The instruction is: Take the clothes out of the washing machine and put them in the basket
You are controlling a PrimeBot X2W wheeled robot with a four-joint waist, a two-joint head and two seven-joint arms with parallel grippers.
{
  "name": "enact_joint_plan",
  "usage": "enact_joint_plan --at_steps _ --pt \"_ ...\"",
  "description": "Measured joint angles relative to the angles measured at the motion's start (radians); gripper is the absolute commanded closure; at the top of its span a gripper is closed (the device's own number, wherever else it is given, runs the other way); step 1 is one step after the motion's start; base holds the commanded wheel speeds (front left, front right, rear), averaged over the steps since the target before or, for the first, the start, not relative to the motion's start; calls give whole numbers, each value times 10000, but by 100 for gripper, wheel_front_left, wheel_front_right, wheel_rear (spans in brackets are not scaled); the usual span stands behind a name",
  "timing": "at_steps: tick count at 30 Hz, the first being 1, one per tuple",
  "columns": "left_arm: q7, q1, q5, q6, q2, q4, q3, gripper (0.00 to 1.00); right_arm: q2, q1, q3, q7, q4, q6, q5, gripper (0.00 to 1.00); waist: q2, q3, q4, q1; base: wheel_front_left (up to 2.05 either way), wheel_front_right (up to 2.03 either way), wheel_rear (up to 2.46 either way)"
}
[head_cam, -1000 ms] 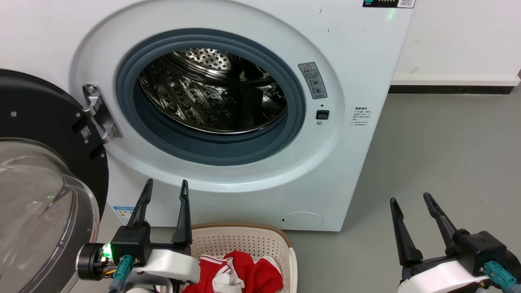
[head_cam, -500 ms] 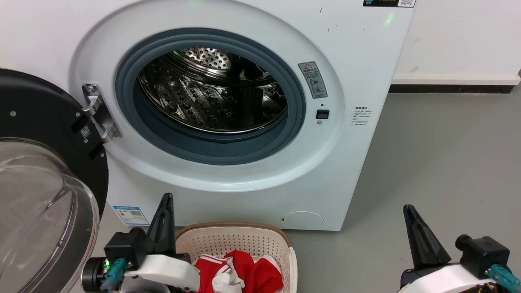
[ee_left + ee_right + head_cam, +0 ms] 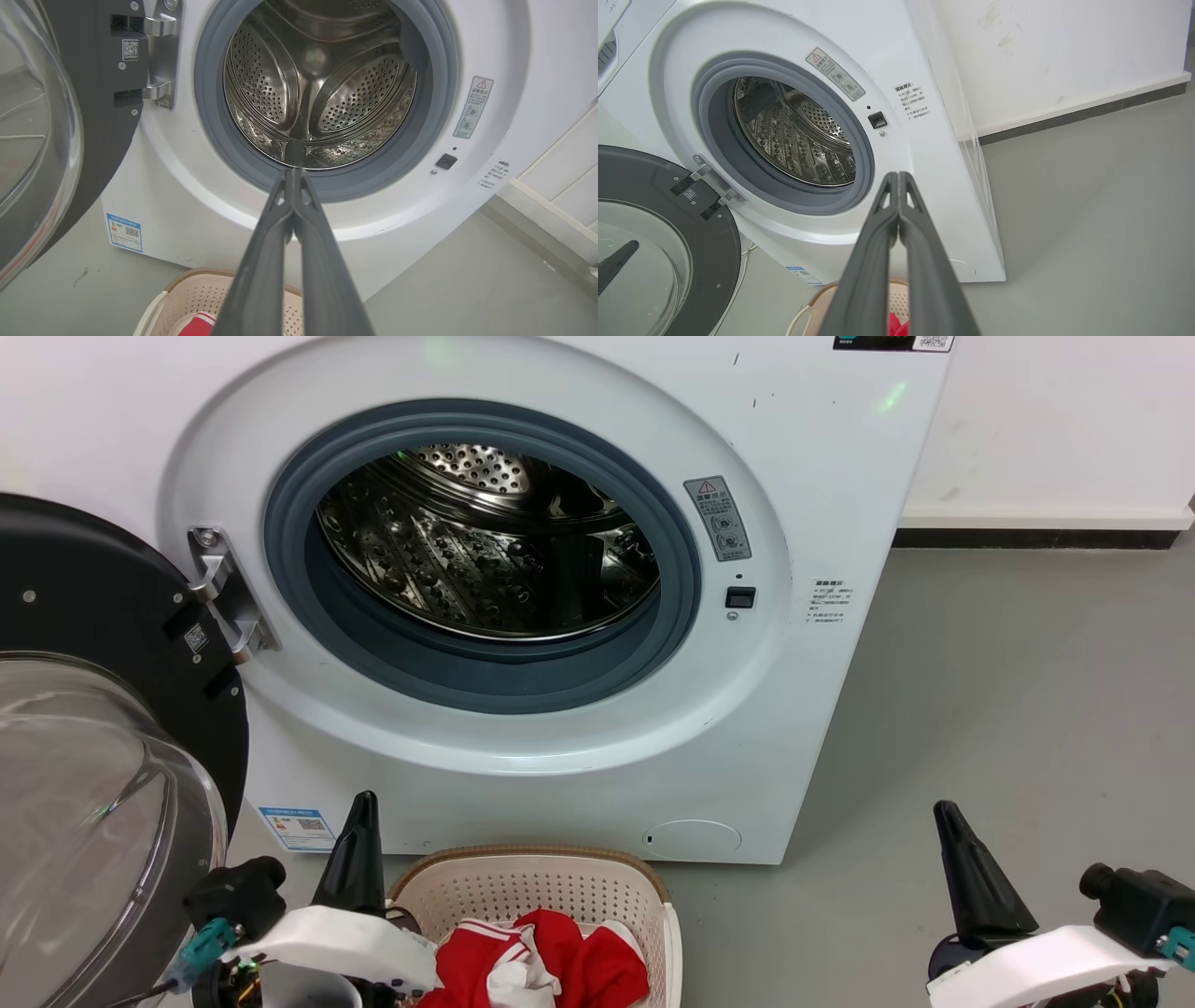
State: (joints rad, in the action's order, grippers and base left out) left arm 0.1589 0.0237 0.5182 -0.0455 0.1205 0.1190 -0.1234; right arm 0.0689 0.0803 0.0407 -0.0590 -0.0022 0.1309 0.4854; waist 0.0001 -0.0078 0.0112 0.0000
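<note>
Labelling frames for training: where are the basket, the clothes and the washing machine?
basket (image 3: 541, 894), head view, perforated back wall.
clothes (image 3: 597, 967), head view, red fabric fold.
washing machine (image 3: 322, 93), left wrist view, inside steel drum.

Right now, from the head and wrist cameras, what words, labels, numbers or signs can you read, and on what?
No word or number reads clearly.
Grey sticker on the washing machine front: red warning triangle; print too small.
Print block further right: too small.
Blue-edged label low on the front: QR code; text blurred.
White sticker on the door: QR code only.
Black strip at the top edge: blurred.
</note>
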Motion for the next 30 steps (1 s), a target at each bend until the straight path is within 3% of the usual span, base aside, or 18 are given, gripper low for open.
enact_joint_plan --at_steps 19,30 --pt "-755 223 3457 545 -107 378 616 100 123 -550 -201 334 736 0 3668 100 0 24 -24 0 0 0 0" --pt "-1055 283 4813 736 -190 522 871 100 150 -757 -328 497 1037 -2 5125 100 0 35 -36 0 0 0 0"
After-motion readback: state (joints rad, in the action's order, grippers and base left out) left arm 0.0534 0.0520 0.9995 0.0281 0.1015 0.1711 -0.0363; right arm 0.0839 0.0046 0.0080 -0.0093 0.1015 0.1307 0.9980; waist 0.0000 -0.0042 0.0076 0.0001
